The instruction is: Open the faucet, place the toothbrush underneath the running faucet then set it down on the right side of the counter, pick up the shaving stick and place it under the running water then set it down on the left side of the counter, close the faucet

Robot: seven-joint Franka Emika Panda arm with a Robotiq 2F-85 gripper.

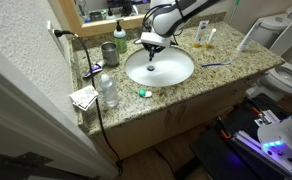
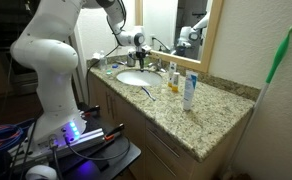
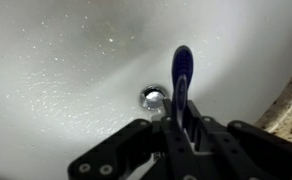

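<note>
My gripper (image 3: 183, 120) is shut on a dark blue stick-shaped handle, seemingly the shaving stick (image 3: 182, 70), held over the white basin (image 3: 66, 60) near its drain (image 3: 153, 98). In both exterior views the gripper (image 1: 151, 45) (image 2: 138, 50) hangs at the back of the basin (image 1: 171, 72) (image 2: 131, 78), hiding most of the faucet in one of them. I cannot tell if water runs. The blue toothbrush (image 1: 216, 65) lies on the granite counter (image 1: 236, 62) to the right of the basin.
Amber-capped white bottles (image 1: 202, 35) and a white tube (image 1: 244, 40) stand at the back right. A grey cup (image 1: 108, 52), a dispenser (image 1: 120, 40), a clear bottle (image 1: 108, 90) and papers (image 1: 84, 97) crowd the left. A toilet (image 1: 286, 75) is beside the counter.
</note>
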